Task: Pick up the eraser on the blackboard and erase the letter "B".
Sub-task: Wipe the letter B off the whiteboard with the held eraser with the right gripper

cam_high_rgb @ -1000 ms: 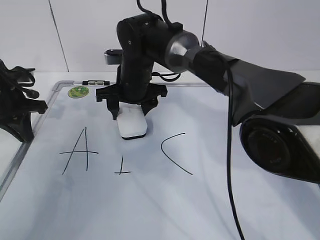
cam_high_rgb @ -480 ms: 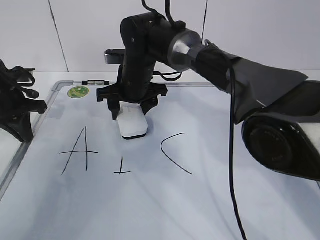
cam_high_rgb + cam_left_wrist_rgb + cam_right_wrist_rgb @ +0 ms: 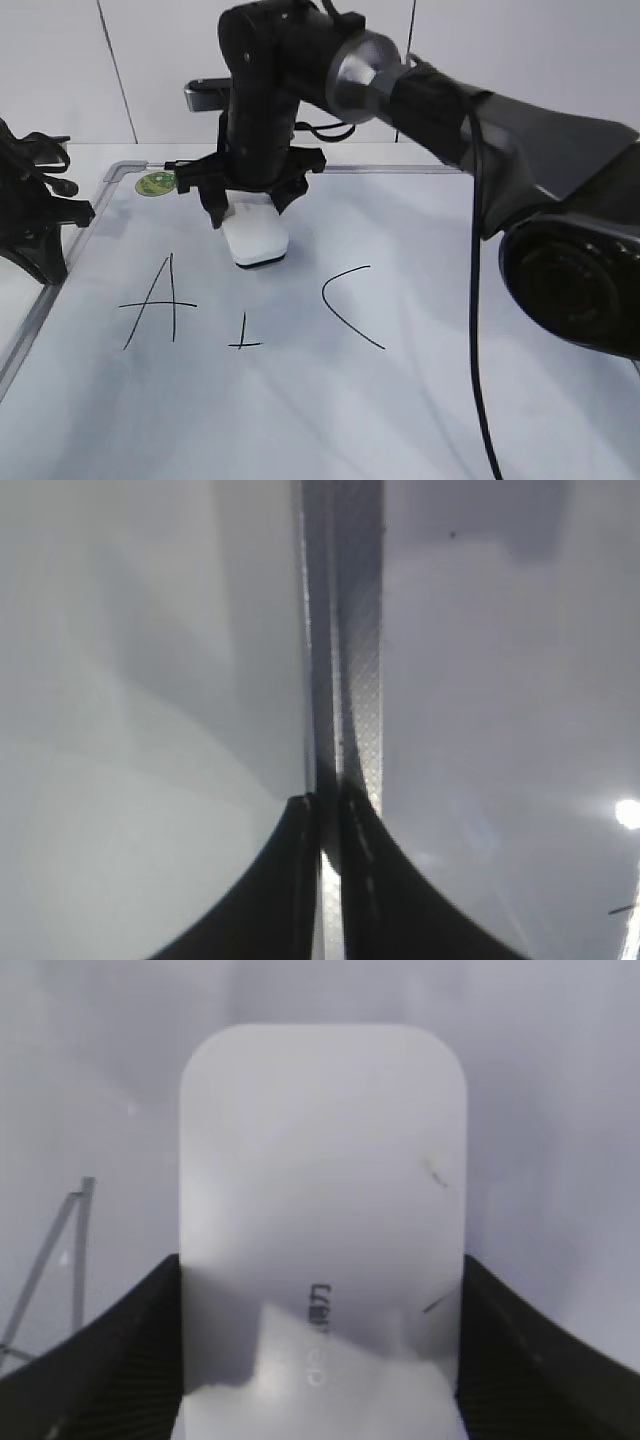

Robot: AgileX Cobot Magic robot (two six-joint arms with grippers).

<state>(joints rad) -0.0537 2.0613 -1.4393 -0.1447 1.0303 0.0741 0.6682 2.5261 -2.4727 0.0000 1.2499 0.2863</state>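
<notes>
My right gripper [image 3: 248, 212] reaches across the middle and is shut on the white eraser [image 3: 256, 243], holding it just above the blackboard [image 3: 430, 260]. The eraser fills the right wrist view [image 3: 320, 1190] between the two dark fingers [image 3: 320, 1305]. Of the letter "B" only a small cross-like stroke [image 3: 244, 341] shows, below the eraser; the rest of that spot is blank. "A" [image 3: 152, 303] is to its left and "C" [image 3: 345, 305] to its right. My left gripper [image 3: 325, 815] is shut and empty over the board's grey frame [image 3: 345, 630].
A green round magnet [image 3: 157, 183] sits at the board's far left corner, with a small black-and-silver marker [image 3: 172, 164] just behind it. The left arm [image 3: 30, 215] stands beside the board's left edge. The right arm's dark body [image 3: 520, 160] spans the right side.
The right gripper has lifted the eraser off the board and moved it a little left. The left arm has not moved.
</notes>
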